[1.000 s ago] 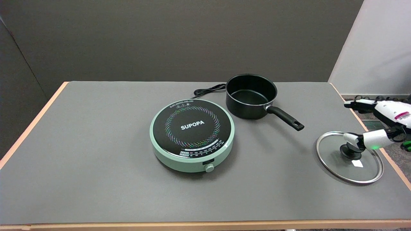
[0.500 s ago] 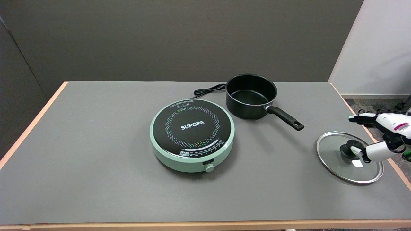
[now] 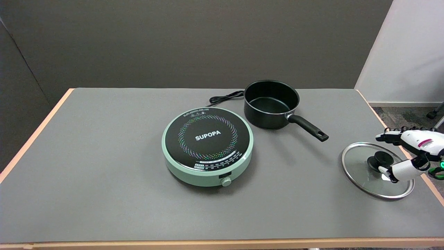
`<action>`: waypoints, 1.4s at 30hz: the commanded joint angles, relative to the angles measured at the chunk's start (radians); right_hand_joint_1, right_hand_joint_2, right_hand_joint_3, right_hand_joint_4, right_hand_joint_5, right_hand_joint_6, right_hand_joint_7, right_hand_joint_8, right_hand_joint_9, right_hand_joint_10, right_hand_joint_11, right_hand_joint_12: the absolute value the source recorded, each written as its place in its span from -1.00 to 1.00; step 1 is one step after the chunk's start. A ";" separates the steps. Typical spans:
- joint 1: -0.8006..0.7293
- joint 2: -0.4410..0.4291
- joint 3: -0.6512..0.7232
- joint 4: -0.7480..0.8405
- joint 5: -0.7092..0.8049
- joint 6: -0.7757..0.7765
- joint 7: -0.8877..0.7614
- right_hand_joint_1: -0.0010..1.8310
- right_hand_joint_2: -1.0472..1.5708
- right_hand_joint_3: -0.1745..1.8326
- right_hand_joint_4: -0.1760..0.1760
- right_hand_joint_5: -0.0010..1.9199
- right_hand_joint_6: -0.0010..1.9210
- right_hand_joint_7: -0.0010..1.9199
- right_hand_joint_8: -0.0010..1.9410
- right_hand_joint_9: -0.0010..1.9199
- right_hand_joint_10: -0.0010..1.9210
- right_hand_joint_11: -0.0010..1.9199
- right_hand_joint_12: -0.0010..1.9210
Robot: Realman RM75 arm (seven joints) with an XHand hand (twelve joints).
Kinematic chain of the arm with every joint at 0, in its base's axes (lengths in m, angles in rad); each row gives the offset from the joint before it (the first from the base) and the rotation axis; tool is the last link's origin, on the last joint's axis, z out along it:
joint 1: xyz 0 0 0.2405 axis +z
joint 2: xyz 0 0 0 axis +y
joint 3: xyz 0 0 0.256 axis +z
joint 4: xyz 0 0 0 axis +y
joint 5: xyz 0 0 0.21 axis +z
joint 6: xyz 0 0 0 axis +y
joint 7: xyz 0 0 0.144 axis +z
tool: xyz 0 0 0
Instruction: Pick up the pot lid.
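The pot lid point(image 3: 360, 170) is clear glass with a metal rim and a black knob point(image 3: 380, 160). It lies flat on the grey table near the right edge. My right hand point(image 3: 414, 152) reaches in from the right, low over the lid's right side. Its fingers are apart: the upper fingers point(image 3: 386, 136) hover beyond the knob, and the lower white finger point(image 3: 393, 172) sits just near of the knob, over the glass. The knob lies just left of the gap between them, and nothing is gripped. The wrist is cut off by the picture's edge.
A black saucepan point(image 3: 271, 103) stands at the back, its handle point(image 3: 308, 127) pointing toward the lid. A green induction cooker point(image 3: 207, 146) sits mid-table, with its cord point(image 3: 225, 97) behind. The table's right edge point(image 3: 428, 180) runs right beside the lid.
My right hand has dropped lower. Its lower finger slid from over the knob to the knob's near side. The lid has not moved.
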 commanded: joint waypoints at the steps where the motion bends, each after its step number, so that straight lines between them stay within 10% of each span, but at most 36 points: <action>1: 0.016 0.027 -0.027 -0.001 -0.035 0.089 0.004 -0.10 0.16 0.16 0.23 -0.59 -0.83 -0.55 -0.82 -0.54 -0.70 -0.72 -0.37; 42: 0.068 0.098 -0.117 0.011 -0.067 0.197 0.001 -0.08 0.20 0.15 0.28 -0.50 -0.78 -0.43 -0.82 -0.46 -0.66 -0.70 -0.38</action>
